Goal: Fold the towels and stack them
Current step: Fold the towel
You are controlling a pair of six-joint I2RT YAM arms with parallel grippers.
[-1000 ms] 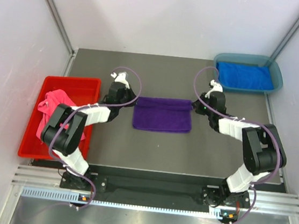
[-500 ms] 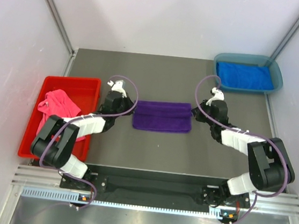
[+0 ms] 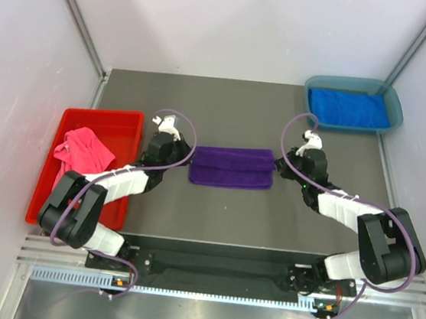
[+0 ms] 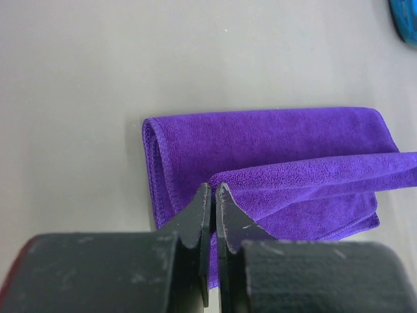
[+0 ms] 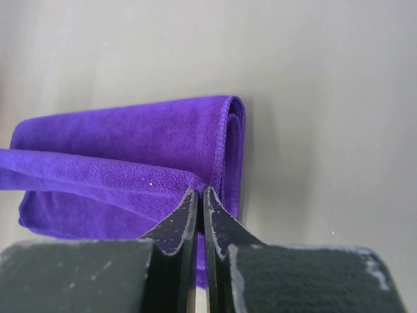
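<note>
The purple towel (image 3: 232, 166) lies folded in the middle of the table. My left gripper (image 3: 186, 155) is shut on a corner of its upper layer at the left end. My right gripper (image 3: 278, 165) is shut on the matching corner at the right end. In the left wrist view the left gripper (image 4: 214, 189) pinches a raised fold of the purple towel (image 4: 273, 150) that runs off to the right. The right wrist view shows the right gripper (image 5: 197, 192) pinching the same fold of the purple towel (image 5: 130, 137). A royal blue towel (image 3: 350, 108) and a pink towel (image 3: 82, 148) lie apart from it.
The royal blue towel rests in a teal tray (image 3: 354, 83) at the back right corner. The pink towel lies crumpled in a red bin (image 3: 121, 122) at the left edge. White walls stand on three sides of the grey table (image 3: 223, 207).
Both grippers have come toward the near edge, drawing the purple towel's far edge over with them. The towel now looks narrower front to back.
</note>
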